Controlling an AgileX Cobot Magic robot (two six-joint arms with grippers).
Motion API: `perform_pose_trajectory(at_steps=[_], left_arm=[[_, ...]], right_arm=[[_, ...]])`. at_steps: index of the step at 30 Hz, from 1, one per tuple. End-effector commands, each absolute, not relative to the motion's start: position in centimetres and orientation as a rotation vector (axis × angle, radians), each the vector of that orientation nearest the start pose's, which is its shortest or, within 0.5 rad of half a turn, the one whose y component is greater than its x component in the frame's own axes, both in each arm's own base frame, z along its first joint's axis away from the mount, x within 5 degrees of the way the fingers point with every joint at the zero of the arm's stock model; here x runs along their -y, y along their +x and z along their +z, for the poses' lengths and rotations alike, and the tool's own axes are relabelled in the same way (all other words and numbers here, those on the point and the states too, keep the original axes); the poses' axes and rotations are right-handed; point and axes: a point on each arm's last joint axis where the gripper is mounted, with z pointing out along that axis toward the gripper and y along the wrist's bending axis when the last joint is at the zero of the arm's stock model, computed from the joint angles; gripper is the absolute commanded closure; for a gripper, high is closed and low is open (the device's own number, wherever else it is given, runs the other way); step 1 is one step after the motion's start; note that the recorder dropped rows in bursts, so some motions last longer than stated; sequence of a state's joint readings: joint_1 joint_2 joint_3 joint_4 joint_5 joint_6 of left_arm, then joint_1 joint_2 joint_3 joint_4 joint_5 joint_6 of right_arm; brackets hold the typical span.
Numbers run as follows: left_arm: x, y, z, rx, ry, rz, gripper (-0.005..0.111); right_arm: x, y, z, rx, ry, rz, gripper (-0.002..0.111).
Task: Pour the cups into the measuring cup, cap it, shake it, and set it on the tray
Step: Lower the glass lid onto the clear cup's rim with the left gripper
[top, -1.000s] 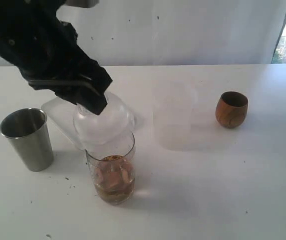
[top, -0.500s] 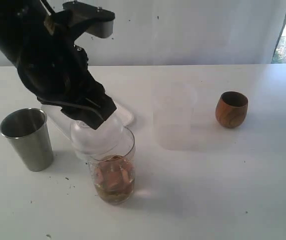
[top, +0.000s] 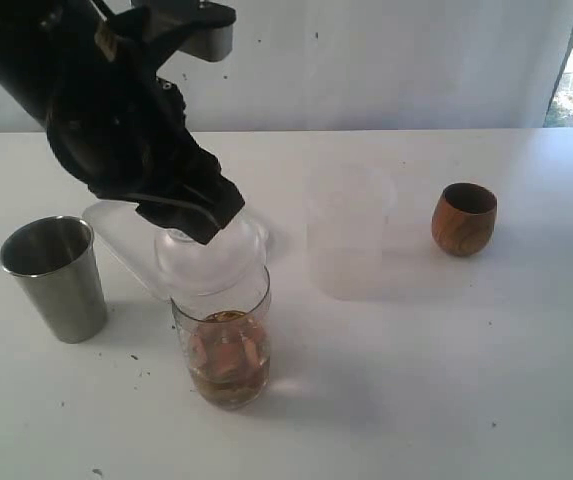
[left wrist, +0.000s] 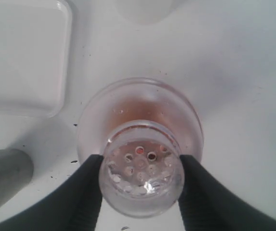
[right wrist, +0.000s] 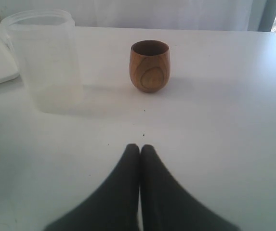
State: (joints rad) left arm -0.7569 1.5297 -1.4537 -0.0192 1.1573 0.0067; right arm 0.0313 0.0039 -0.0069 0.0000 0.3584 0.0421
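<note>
White table [top: 446, 380] below both sets of jaws. Flat white tray [left wrist: 17, 57] just beside the left jaws, off to one side. Frosted cup [top: 346, 235] upright, well off from the left jaws, ahead of the right ones. Clear measuring cup [top: 224, 350] upright directly under the left jaws, brown liquid and lumps in its lower half. Upright steel tumbler [top: 56, 275] near the left jaws, on the side away from the frosted cup. Clear domed lid [left wrist: 140, 144] pinched at its perforated neck by left gripper [left wrist: 141, 188], jaws part-way open around it, lid tilted at the measuring cup's rim; seated or not, cannot tell. Upright wooden cup [right wrist: 149, 66] well ahead of right gripper [right wrist: 139, 149], jaws pressed together, holding nothing.
</note>
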Motion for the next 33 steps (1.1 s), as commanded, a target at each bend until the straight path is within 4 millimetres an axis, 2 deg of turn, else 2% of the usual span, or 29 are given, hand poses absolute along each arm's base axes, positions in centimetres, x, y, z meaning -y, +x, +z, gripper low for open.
perform_pose_trajectory(at_steps=[1, 6, 11, 33], left_arm=[[21.7, 22.6, 35.0, -2.552, 1.016, -0.236, 0.107], [22.0, 22.7, 34.9, -2.525, 1.001, -0.277, 0.107], [22.1, 22.7, 33.8, -2.519, 1.029, -0.281, 0.107], [22.0, 22.6, 33.7, -2.536, 1.042, -0.265, 0.107]], right_arm=[[-0.2, 5.3, 18.2, -1.834, 0.019, 0.055, 0.108], [-0.2, 5.3, 18.2, -1.834, 0.019, 0.055, 0.108], [-0.2, 5.3, 18.2, -1.834, 0.019, 0.055, 0.108], [-0.2, 5.3, 18.2, -1.834, 0.019, 0.055, 0.108]])
